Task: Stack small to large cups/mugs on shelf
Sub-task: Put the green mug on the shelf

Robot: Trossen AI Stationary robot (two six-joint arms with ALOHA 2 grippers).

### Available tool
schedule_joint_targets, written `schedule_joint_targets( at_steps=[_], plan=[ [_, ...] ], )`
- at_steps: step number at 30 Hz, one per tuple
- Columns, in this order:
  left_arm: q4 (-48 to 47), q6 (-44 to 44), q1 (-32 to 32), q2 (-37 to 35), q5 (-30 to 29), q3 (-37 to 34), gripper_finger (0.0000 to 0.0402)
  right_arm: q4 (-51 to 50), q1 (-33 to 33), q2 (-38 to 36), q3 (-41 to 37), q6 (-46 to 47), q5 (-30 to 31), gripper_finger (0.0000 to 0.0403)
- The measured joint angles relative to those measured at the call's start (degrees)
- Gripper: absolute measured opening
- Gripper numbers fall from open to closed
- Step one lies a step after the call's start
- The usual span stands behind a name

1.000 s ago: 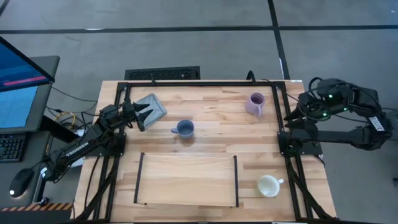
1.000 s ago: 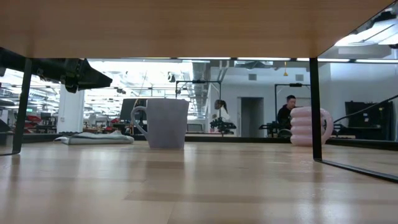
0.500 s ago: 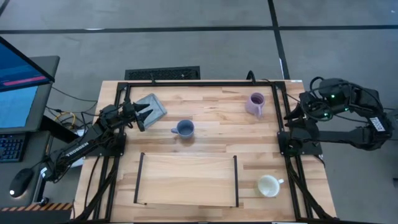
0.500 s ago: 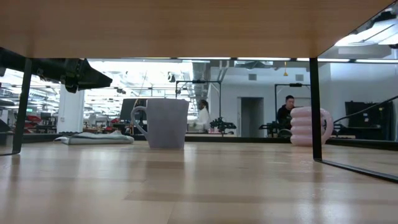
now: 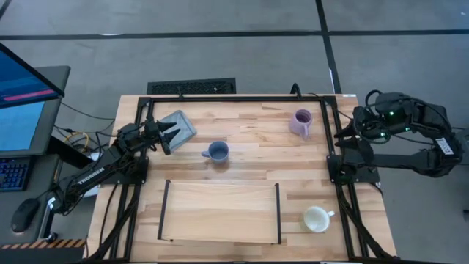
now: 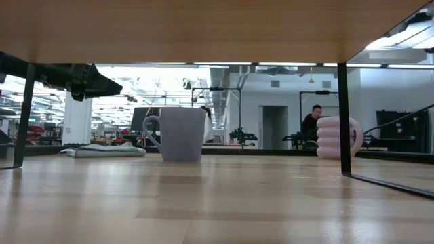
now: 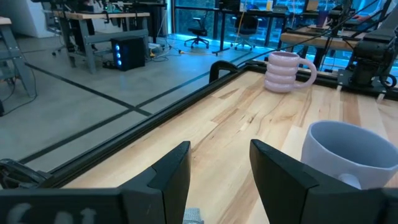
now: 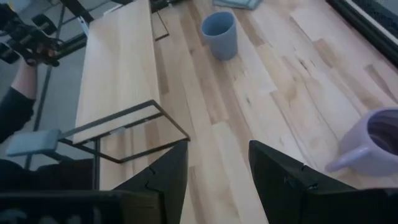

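My left gripper hovers with jaws apart and empty, near the blue mug on the table, short of the shelf. It looks rigid, glazed, slippery; I'd pinch its rim wall.

The light-wood tabletop, edged by a black frame, carries everything. The shelf, a low light-wood board with thin black bars at both short ends, stands on its near half and has nothing on it. Behind the shelf, toward the left, the small blue mug stands upright with its handle pointing left. A flat grey pad lies at the far left corner. The lilac mug stands upright near the far right edge. The white mug sits upright just right of the shelf, near the front right corner.
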Motion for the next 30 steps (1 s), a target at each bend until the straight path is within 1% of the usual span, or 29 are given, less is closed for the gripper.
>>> schedule_joint_targets(
  at_steps=[8, 14, 16, 19, 22, 26, 30],
  plan=[
    [-0.57, 0.02, -0.01, 0.00, -0.02, 0.09, 0.0156, -4.11, 0.00, -0.11, 0.00, -0.56, 0.20, 0.0193],
    [-0.64, 0.01, -0.02, 0.00, -0.02, 0.09, 0.0156, -4.57, 0.02, -0.13, -0.31, -0.61, -0.11, 0.0193],
    [-0.66, 0.02, 0.00, 0.00, -0.02, 0.09, 0.0156, -4.64, 0.08, -0.16, -1.83, -0.62, -1.48, 0.0193],
    [-0.68, 0.02, -0.01, 0.00, -0.02, 0.09, 0.0156, -4.16, 0.11, -0.11, -5.00, -0.75, -1.62, 0.0193],
    [-0.70, 0.01, 0.00, 0.00, -0.02, 0.09, 0.0156, -1.52, 0.19, -0.12, -8.47, -2.10, -3.32, 0.0193],
    [-0.73, 0.00, -0.02, 0.00, -0.02, 0.09, 0.0156, 0.94, 2.38, -0.07, -10.32, -2.61, -5.49, 0.0193],
    [-0.75, -0.46, 0.00, 0.00, -0.02, 0.09, 0.0156, 2.13, 6.49, -0.53, -10.36, -0.02, -4.04, 0.0193]
  ],
)
